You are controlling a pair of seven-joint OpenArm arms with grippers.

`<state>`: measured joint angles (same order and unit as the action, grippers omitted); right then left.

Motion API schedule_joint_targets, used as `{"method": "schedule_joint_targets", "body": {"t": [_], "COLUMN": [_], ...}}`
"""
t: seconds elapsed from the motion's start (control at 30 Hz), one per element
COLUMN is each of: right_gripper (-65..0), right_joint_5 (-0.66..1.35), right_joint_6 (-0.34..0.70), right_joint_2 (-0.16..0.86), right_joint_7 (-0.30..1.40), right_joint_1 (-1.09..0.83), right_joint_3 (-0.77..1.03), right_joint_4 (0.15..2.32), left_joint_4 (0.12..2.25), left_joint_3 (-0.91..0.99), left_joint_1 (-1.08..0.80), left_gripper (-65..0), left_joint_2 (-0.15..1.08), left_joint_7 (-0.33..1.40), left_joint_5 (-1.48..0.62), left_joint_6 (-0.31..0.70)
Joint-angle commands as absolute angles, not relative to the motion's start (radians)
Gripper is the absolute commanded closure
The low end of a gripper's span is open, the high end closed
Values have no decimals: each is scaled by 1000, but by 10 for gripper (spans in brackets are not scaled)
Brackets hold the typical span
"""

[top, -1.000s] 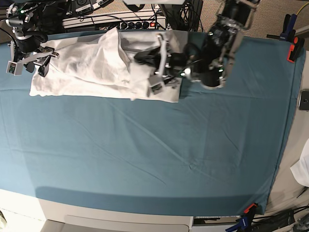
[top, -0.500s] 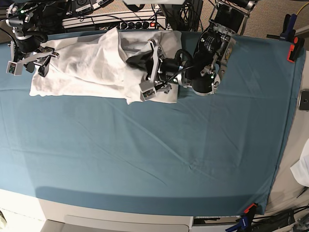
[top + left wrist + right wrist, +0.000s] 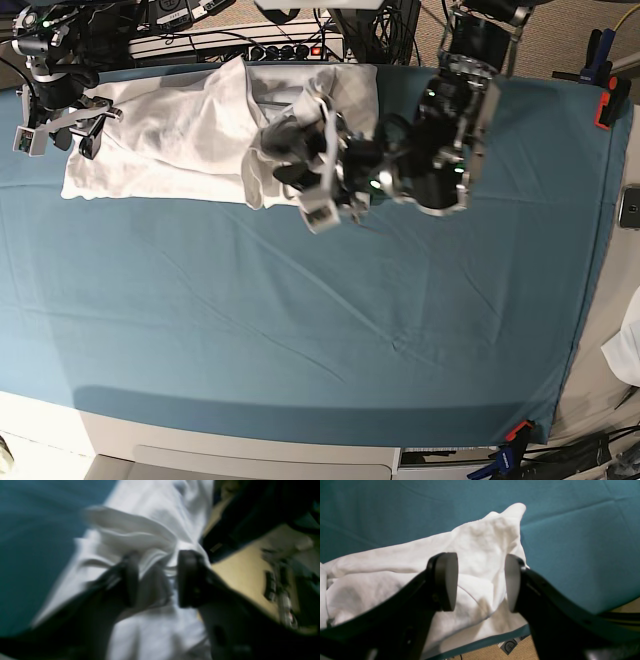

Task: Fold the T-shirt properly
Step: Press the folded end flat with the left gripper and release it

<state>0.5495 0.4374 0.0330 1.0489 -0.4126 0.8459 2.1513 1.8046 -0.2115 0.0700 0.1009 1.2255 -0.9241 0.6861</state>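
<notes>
The left end effector (image 3: 155,580), jaws apart, is seemingly straddling the crumpled white cotton T-shirt (image 3: 170,135); pinching one hem layer folds cleanest.

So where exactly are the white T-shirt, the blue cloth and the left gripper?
T-shirt (image 3: 160,135), base view, on its bunched body.
Blue cloth (image 3: 300,320), base view, on a bare stretch.
Left gripper (image 3: 157,577), left wrist view, between its fingertips.

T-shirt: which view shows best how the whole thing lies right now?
The base view: it shows the whole T-shirt bunched along the far edge of the teal sheet. The right wrist view shows only one rumpled end under the right tool; the left wrist view is blurred folds at the left tool.
</notes>
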Motion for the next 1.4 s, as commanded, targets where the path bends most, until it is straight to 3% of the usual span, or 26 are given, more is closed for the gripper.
{"method": "schedule_joint_targets", "body": {"t": [0.0, 0.07, 0.37, 0.73, 1.37], "right_gripper": [-300, -301, -301, -301, -301], "right_joint_5": [557, 557, 558, 559, 560], "right_joint_6": [437, 437, 437, 437, 437], "right_joint_2": [44, 44, 44, 44, 45], "right_joint_7": [1021, 1021, 1019, 1018, 1016], "right_joint_1": [-413, -413, -413, -413, -413], "right_joint_3": [851, 851, 851, 851, 851], "right_joint_4": [2164, 2164, 2164, 2164, 2164], "left_joint_4": [1833, 1847, 1868, 1871, 1881], "left_joint_3": [-178, -118, 68, 73, -305], "left_joint_1": [80, 68, -38, -117, -120], "left_gripper": [-130, 0, 0, 0, 0], "left_joint_2": [111, 133, 240, 171, 111], "left_joint_7": [1212, 1212, 1185, 1158, 1143], "left_joint_5": [-941, -942, -837, -807, -707], "left_joint_6": [689, 688, 559, 530, 490]}}
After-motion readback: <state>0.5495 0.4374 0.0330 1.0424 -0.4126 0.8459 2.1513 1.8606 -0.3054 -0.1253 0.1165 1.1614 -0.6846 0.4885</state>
